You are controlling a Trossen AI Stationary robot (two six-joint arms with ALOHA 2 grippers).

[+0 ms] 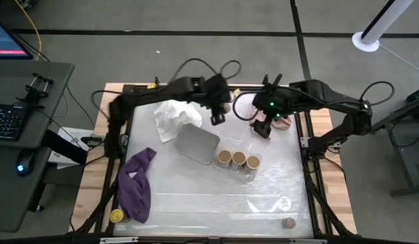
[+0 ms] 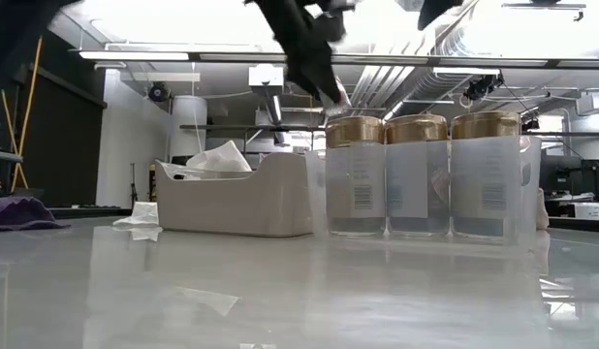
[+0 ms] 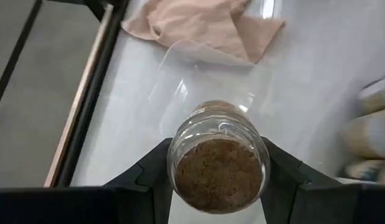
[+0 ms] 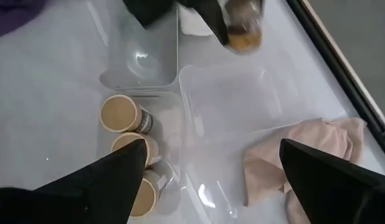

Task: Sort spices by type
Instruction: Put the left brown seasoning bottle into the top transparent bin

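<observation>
Left gripper [image 3: 217, 180] clamps a small brown spice jar [image 3: 218, 163] above a clear bin [image 4: 242, 106] (glass, slick & light; grip mid-body). Right gripper [image 4: 211, 180] hovers w/ fingers apart, empty.

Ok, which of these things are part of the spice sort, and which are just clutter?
Job:
- three tan-topped jars
- brown spice jar, held in the left gripper
- yellow-lidded jar
- lone small brownish jar
- right gripper, open, waiting by the pink cloth

Lying about:
- grey tray
- white cloth
- purple cloth
- pink cloth
</observation>
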